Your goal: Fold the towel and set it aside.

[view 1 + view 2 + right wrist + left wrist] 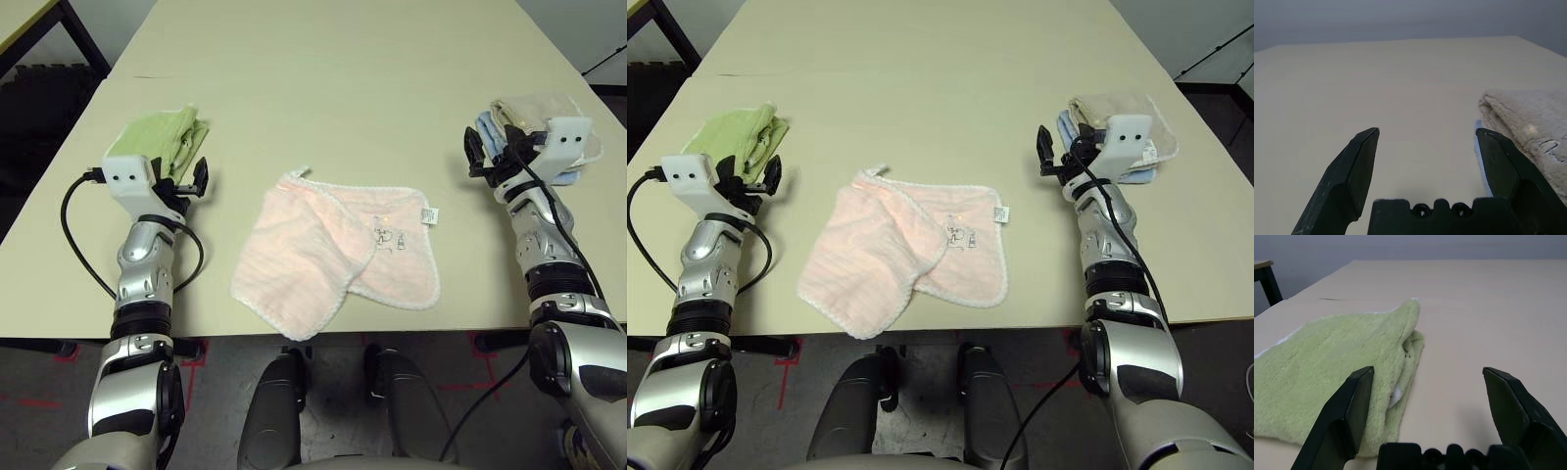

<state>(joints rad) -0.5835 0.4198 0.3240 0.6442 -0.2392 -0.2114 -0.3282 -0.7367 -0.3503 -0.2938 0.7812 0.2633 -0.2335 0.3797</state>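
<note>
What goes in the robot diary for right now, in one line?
pink towel: loosely folded, table centre, untouched | left end effector: open, by green towel | right end effector: open, by beige and blue towels

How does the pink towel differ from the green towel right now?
Colour: the pink towel is pale pink with white scalloped trim; the green towel is light green.
Pose: the pink towel lies loosely half folded, one part lapped over the other; the green towel is folded into a compact bundle.
Place: the pink towel sits centred near the table's front edge between the arms; the green towel sits just beyond the left gripper.
Shared: both lie on the table, ungripped.
</note>
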